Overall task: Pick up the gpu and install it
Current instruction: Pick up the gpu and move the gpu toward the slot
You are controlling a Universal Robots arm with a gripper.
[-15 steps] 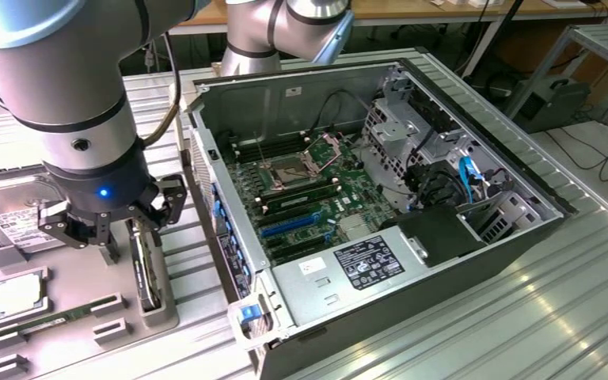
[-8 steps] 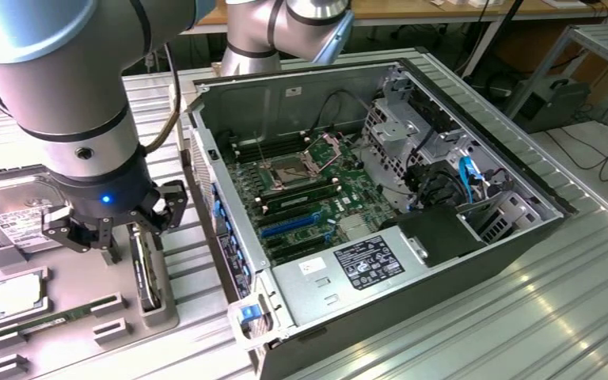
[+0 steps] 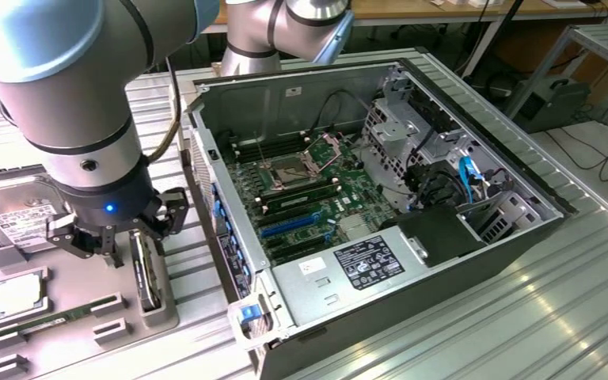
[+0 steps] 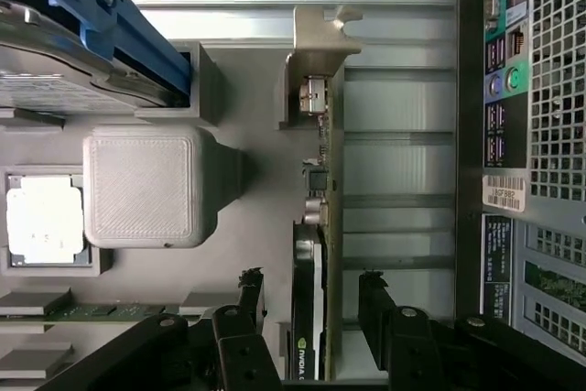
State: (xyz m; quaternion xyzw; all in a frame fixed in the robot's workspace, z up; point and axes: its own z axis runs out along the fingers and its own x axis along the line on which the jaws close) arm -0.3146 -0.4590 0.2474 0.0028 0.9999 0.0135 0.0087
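Note:
The gpu point(image 3: 148, 279) stands on its long edge in a slot of the grey holder tray point(image 3: 161, 313), at the exterior view's left beside the open computer case point(image 3: 515, 178). In the wrist view the gpu point(image 4: 318, 226) is a thin dark card with a silver bracket point(image 4: 320, 38) at its far end. My gripper point(image 3: 135, 237) hangs just above the card. It is open point(image 4: 311, 309), with one black finger point(image 4: 245, 304) on each side of the card's near end and a small gap on both sides.
On the same tray lie a hard drive point(image 3: 19, 218) with a blue rail point(image 4: 128, 29), a processor point(image 4: 46, 219) and a green memory stick point(image 4: 92, 310). A grey printed block point(image 4: 146, 185) rises beside the card. The case's rear panel point(image 4: 536, 135) stands close by. Blue slots point(image 3: 294, 224) sit on the motherboard.

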